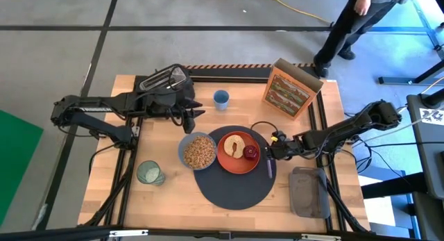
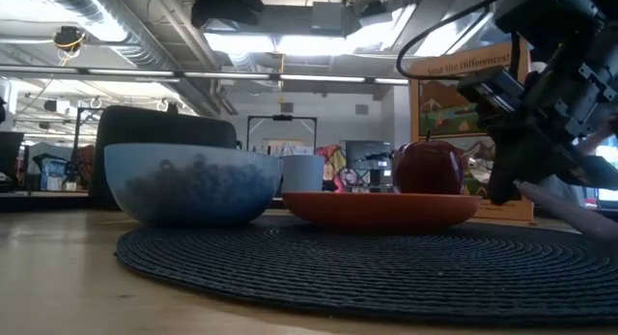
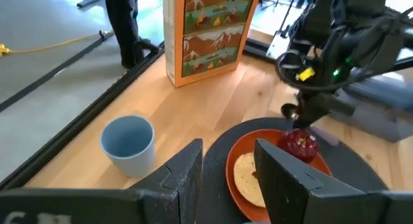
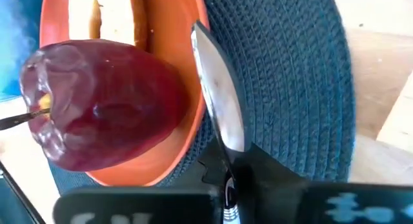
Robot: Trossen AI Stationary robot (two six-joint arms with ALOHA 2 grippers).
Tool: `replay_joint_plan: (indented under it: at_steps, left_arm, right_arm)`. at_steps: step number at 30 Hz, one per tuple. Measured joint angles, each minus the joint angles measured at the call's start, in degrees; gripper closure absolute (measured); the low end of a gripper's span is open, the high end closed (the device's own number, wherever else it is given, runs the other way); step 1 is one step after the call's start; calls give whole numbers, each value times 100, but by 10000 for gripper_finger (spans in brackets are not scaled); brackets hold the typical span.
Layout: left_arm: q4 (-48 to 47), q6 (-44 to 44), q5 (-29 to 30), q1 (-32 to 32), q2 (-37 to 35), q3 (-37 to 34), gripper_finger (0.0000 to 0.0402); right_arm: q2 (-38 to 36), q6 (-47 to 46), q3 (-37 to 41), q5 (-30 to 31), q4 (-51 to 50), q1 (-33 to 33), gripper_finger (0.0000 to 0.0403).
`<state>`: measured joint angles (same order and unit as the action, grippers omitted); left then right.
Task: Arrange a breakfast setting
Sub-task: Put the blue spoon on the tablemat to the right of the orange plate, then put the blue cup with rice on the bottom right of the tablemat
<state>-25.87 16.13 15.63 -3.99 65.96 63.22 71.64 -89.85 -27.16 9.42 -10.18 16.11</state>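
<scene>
A round dark-grey mat (image 1: 232, 182) lies mid-table. On it stands an orange plate (image 1: 232, 162) with a bagel half (image 1: 234, 144) and a red apple (image 1: 251, 152). A blue bowl (image 1: 199, 151) of cereal stands on the mat's left edge. A green glass cup (image 1: 149, 173) stands near left, off the mat. My right gripper (image 1: 272, 151) is at the plate's right rim, shut on a spoon (image 1: 270, 168). My left gripper (image 1: 193, 114) is open and empty, hovering beyond the bowl beside the black toaster (image 1: 165, 80). My right gripper pinches the spoon between its two fingers just behind the spoon's bowl (image 4: 227, 161). It comes from the table's right, and the fingers lie across the spoon. The spoon's bowl (image 4: 218, 98) stands over the mat beside the plate's rim. Whether the spoon rests on the mat, I cannot tell.
An orange cereal box (image 1: 291, 88) stands at the far right. A pale blue cup (image 1: 221, 98) stands beyond the mat. A grey tray (image 1: 309, 192) lies near right. A person (image 1: 361, 19) stands on the floor beyond the table.
</scene>
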Motion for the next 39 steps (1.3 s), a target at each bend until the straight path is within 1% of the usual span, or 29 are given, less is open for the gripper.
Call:
replay_joint_plan:
  at_steps: [4,11,13,15,19,21,25,27,29,32,34,37,39]
  left_arm:
    - [-31,0,-26,0,131,-6,266]
    - [-111,-36,-58,-6,277,-6,266]
    - [-44,-136,-113,-69,259,-5,266]
    - [-63,-157,-182,-162,249,-4,266]
    - [-72,-167,-481,-385,224,-4,266]
    - [-85,-167,-640,-468,223,-4,266]
    - [-138,-170,-748,-568,201,-4,266]
    - [-259,-166,-766,-648,80,-8,266]
    - [-189,-147,-819,-746,-145,-6,266]
    - [-217,-136,-860,-899,-534,-2,266]
    - [-327,-133,-864,-978,-706,-2,266]
    - [-631,-167,-760,-1027,-796,-6,266]
    - [-538,-163,-722,-996,-798,-145,266]
  right_arm:
    - [37,-167,0,5,-19,0,362]
    - [21,-464,-1,114,-105,1,257]
    - [-11,-572,-2,187,-141,1,234]
    - [-51,-612,-4,262,-178,-1,220]
    - [-162,-613,-59,413,-332,-1,218]
    - [-198,-587,-188,499,-649,0,223]
    - [-282,-433,-567,731,-1479,1,232]
    - [-324,-376,-809,810,-1852,1,234]
    - [-395,-232,-1056,815,-2223,1,234]
    - [-490,168,-1427,956,-2771,1,235]
    - [-557,549,-1636,1175,-3032,1,235]
    - [-658,1044,-1851,1467,-3031,-1,235]
    - [-706,1345,-1972,1568,-2969,-38,235]
